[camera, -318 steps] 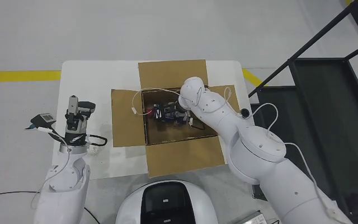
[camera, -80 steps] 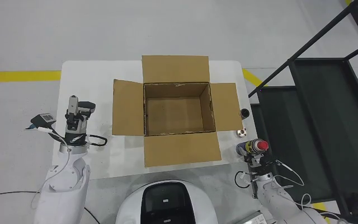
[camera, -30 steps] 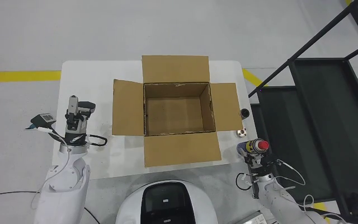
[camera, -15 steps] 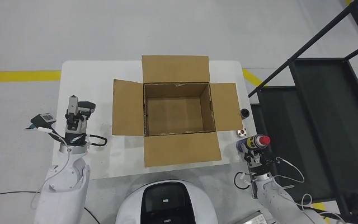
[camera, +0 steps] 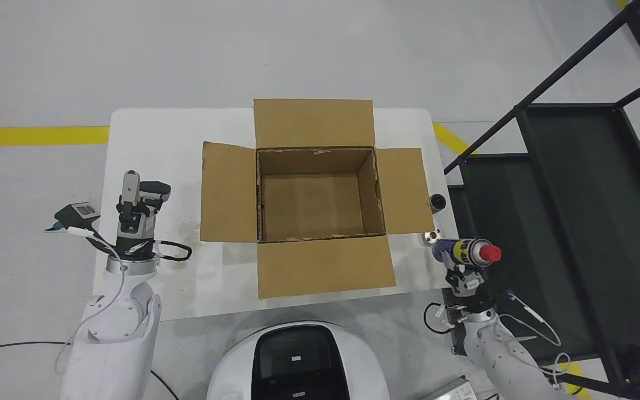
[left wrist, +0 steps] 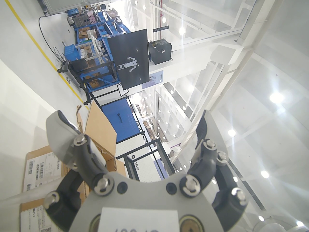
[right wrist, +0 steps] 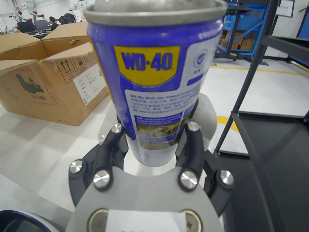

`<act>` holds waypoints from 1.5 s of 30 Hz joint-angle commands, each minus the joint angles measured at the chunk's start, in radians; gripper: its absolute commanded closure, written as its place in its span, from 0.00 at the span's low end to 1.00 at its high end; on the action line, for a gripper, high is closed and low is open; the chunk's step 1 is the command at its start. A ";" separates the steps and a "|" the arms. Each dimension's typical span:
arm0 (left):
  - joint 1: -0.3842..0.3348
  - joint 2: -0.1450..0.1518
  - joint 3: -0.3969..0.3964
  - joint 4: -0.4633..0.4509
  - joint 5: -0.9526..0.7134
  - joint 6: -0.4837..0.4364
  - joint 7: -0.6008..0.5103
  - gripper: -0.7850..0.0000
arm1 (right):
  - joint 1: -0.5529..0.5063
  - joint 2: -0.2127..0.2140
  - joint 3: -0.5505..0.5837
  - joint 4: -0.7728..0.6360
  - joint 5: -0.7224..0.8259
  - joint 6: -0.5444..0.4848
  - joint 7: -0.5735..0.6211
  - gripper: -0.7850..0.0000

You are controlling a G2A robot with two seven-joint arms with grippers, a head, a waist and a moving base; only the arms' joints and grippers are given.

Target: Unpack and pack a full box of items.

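The open cardboard box stands in the middle of the white table with its four flaps spread out, and its inside is bare. At the table's near right corner my right gripper is shut on a blue and yellow spray can, whose red cap leans out past the table edge. From the right wrist, the gripper holds the can by its lower end, the box behind it. My left gripper stands over the table's left edge, pointing up. Its own view shows the gripper open and holding nothing.
A small metal piece and a small dark round thing lie by the table's right edge. A black metal rack stands just right of the table. A black cable loops near the left arm.
The spray can in my right gripper has tilted to the right, its red cap swinging out past the table edge. The left arm and the box have not moved.
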 commanded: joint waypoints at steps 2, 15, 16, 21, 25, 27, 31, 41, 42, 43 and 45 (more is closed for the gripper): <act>0.000 0.000 0.000 0.000 0.000 0.000 0.000 0.00 | -0.027 0.027 0.044 -0.084 -0.030 0.012 -0.011 1.00; 0.000 0.000 0.000 0.000 0.000 0.000 0.000 0.00 | -0.181 0.089 0.238 -0.691 -0.097 0.123 0.351 1.00; 0.000 0.000 0.000 0.000 0.000 0.000 0.000 0.00 | -0.190 0.090 0.244 -0.734 -0.103 0.133 0.383 1.00; 0.000 0.000 0.000 0.000 0.000 0.000 0.000 0.00 | -0.207 0.091 0.252 -0.898 -0.148 0.149 0.546 1.00; 0.000 0.000 0.000 0.000 0.000 0.000 0.000 0.00 | -0.166 0.088 0.220 -0.952 -0.189 0.132 0.700 1.00; 0.000 0.000 0.000 0.000 0.000 0.000 0.000 0.00 | -0.141 0.085 0.206 -0.955 -0.190 0.121 0.741 1.00; 0.000 0.000 0.000 0.000 0.000 0.000 0.000 0.00 | -0.114 0.084 0.201 -0.955 -0.192 0.088 0.779 1.00; 0.000 0.000 0.000 0.000 0.000 0.000 0.000 0.00 | -0.113 0.084 0.203 -0.956 -0.188 0.070 0.776 1.00; 0.000 0.000 0.000 0.000 0.000 0.000 0.000 0.00 | -0.113 0.084 0.203 -0.956 -0.188 0.070 0.776 1.00; 0.000 0.000 0.000 0.000 0.000 0.000 0.000 0.00 | -0.113 0.084 0.203 -0.956 -0.188 0.070 0.776 1.00; 0.000 0.000 0.000 0.000 0.000 0.000 0.000 0.00 | -0.113 0.084 0.203 -0.956 -0.188 0.070 0.776 1.00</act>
